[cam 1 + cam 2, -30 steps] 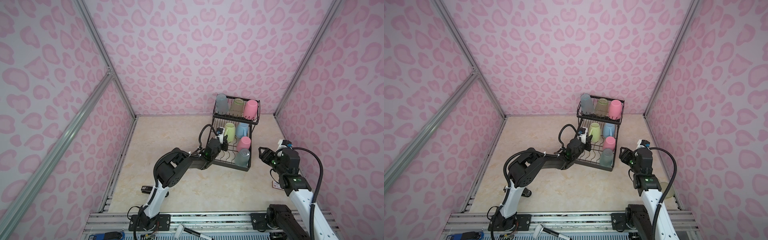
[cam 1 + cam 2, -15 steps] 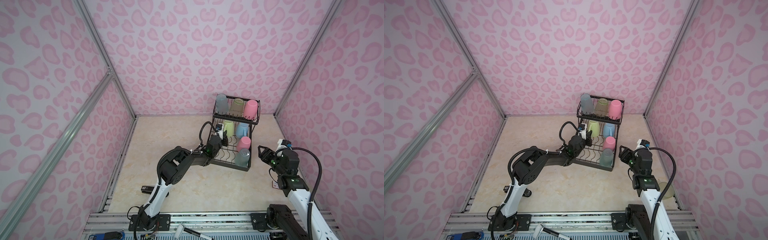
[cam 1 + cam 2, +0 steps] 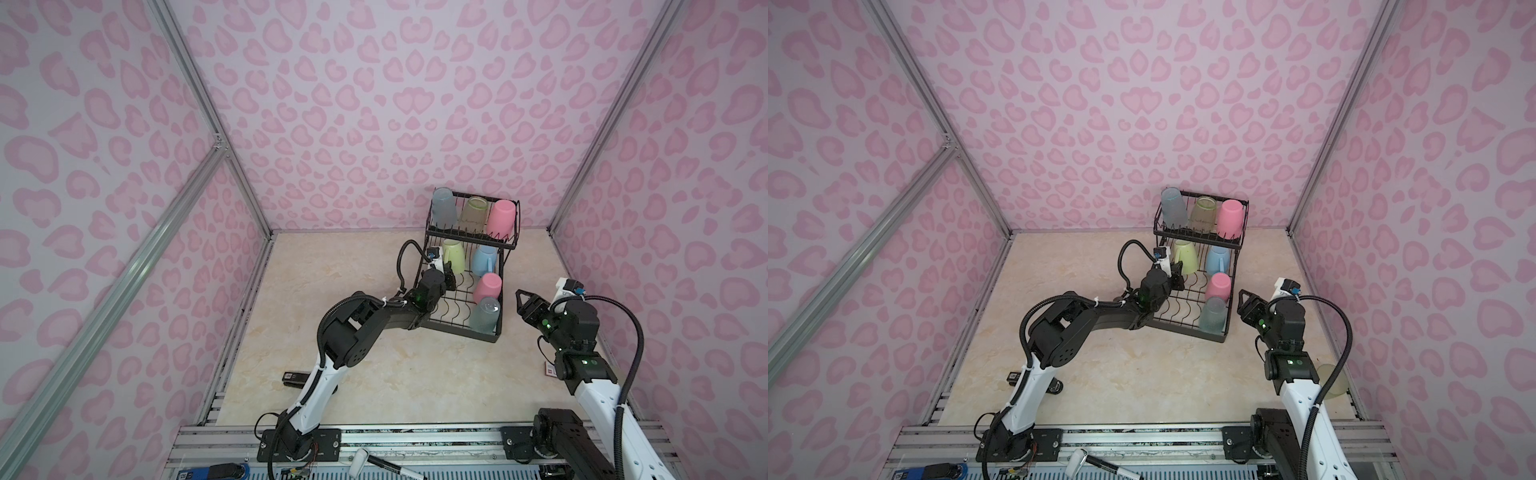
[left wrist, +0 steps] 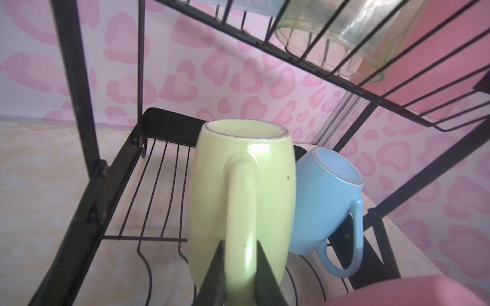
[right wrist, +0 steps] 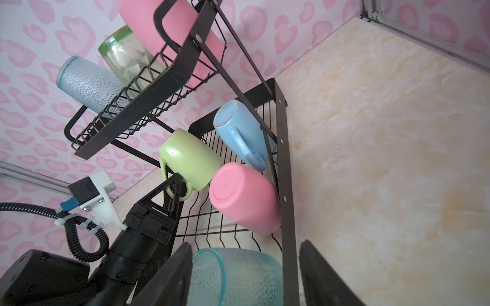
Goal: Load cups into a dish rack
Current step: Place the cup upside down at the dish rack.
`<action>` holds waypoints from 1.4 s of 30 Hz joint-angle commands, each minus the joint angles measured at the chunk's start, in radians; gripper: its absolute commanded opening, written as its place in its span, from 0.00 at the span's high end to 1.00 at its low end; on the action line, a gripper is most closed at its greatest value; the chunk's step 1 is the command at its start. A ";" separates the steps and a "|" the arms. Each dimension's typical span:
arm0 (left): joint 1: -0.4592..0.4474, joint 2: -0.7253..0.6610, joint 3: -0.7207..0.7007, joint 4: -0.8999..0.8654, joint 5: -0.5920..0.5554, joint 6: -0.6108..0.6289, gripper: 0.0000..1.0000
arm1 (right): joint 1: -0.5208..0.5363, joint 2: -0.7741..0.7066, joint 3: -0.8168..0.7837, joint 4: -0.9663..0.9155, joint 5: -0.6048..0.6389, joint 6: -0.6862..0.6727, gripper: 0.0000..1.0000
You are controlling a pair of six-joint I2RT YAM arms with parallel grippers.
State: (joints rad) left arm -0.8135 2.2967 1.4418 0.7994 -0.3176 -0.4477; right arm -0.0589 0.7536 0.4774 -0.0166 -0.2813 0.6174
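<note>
Black wire dish rack (image 3: 457,332) holds seven cups: three tumblers (image 3: 473,212) in the top tier, two mugs (image 3: 484,259) and two more tumblers below. Stretched low, the left arm (image 3: 374,320) has its left gripper (image 4: 240,246) clamped on the handle of the yellow-green mug (image 4: 267,185). Beside the rack the right gripper (image 3: 524,301) hangs open. Only a top view shows an eighth, yellowish tumbler (image 3: 1330,380) on the surface (image 3: 1142,374).
</note>
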 commanded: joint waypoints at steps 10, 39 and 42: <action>0.004 -0.007 0.020 -0.070 -0.031 -0.150 0.97 | -0.002 -0.010 -0.010 0.025 -0.009 -0.001 0.36; -0.006 0.011 0.101 -0.286 0.052 -0.056 0.94 | -0.020 -0.044 -0.028 0.026 -0.006 0.005 0.36; -0.008 0.010 0.103 -0.305 0.056 -0.053 0.94 | -0.020 -0.048 -0.032 0.028 -0.004 0.007 0.36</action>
State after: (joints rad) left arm -0.8177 2.2967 1.5341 0.5632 -0.2909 -0.5190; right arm -0.0792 0.7086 0.4576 -0.0086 -0.2878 0.6182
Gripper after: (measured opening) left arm 0.163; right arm 0.641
